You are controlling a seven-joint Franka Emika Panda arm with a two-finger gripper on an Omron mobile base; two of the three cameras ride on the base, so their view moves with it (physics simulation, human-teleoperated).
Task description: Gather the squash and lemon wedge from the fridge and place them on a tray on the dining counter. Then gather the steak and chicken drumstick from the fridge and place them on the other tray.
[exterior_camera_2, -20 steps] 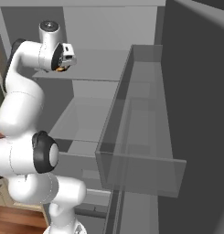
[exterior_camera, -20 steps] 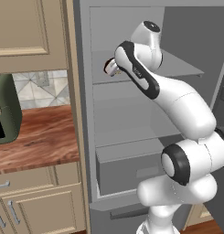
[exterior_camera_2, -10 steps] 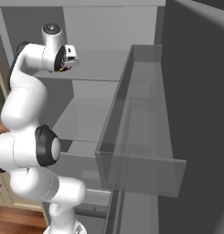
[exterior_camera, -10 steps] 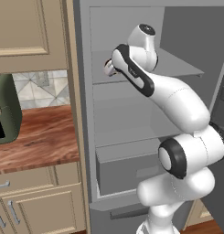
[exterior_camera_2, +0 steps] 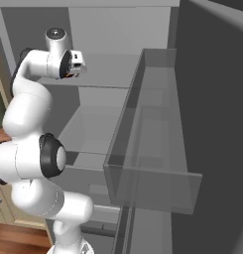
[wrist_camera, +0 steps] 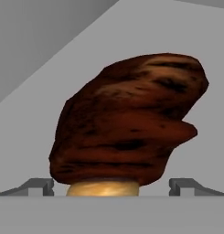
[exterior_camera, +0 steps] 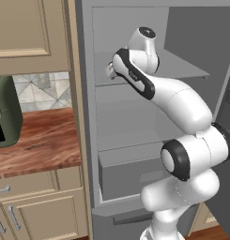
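A white robot arm is reaching into the open grey fridge [exterior_camera: 135,28], its hand at the level of the upper shelf [exterior_camera: 182,70], toward the shelf's left end. From the camera on the hand, a chicken drumstick [wrist_camera: 131,123] — dark, roasted brown, with a pale golden bone end at the bottom of that view — is lying on the grey shelf directly ahead, close to the camera. The gripper [wrist_camera: 112,185] is pointing straight at it, and its two fingers [wrist_camera: 38,185] are standing wide apart, one on either side of the bone end, holding nothing.

The drumstick's long axis is running roughly along the line of the reach, bone end nearest the hand and the meaty bulk leaning away and to the right in that view. Whether the fingers are already level with the bone or just short of it cannot be told. The coming move appears to depend on this alignment — the narrow end is sitting centred in the gap, so a short advance and a squeeze would probably capture it.
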